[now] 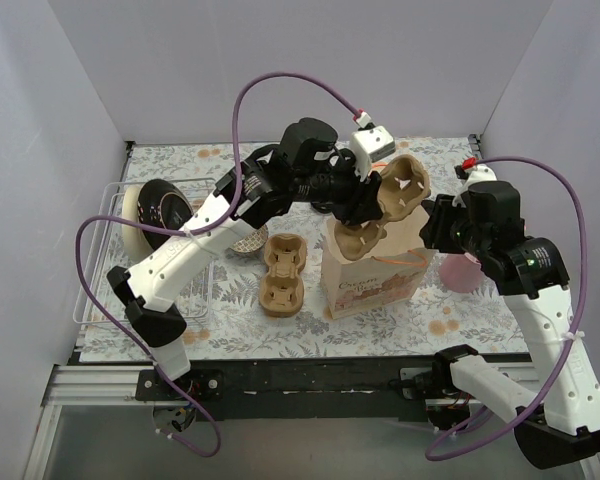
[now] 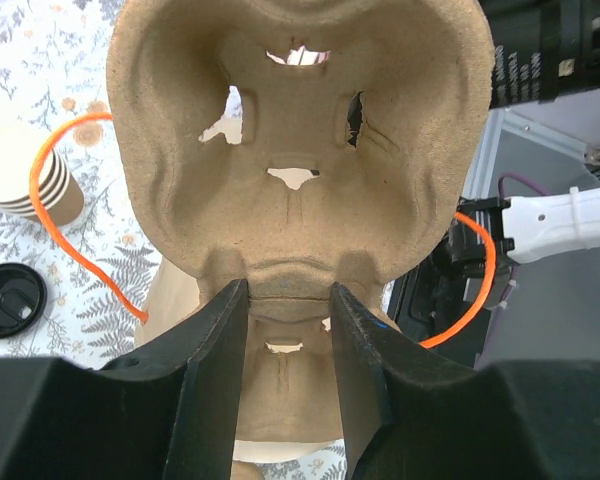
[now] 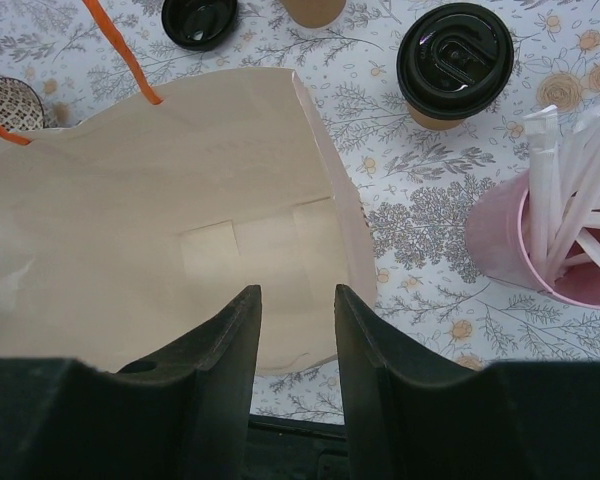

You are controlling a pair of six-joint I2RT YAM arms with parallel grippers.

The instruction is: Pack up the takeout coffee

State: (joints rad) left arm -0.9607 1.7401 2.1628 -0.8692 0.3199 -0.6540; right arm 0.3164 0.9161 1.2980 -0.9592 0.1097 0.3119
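The takeout coffee (image 3: 454, 60), a tan paper cup with a black lid, stands on the floral table beyond the bag in the right wrist view; the arms hide it in the top view. My left gripper (image 2: 290, 290) (image 1: 365, 205) is shut on a brown pulp cup carrier (image 2: 300, 150) (image 1: 405, 188), held tilted over the mouth of the paper bag (image 1: 370, 285). My right gripper (image 3: 298, 295) (image 1: 432, 225) is open at the bag's right rim. The bag's (image 3: 180, 200) near edge lies between its fingers.
A second pulp carrier (image 1: 283, 275) lies left of the bag. A pink cup of straws (image 3: 570, 230) (image 1: 462, 270) stands to the bag's right. A stack of lidless cups (image 2: 30, 185), a loose black lid (image 2: 10, 300) and a wire rack (image 1: 110, 260) are nearby.
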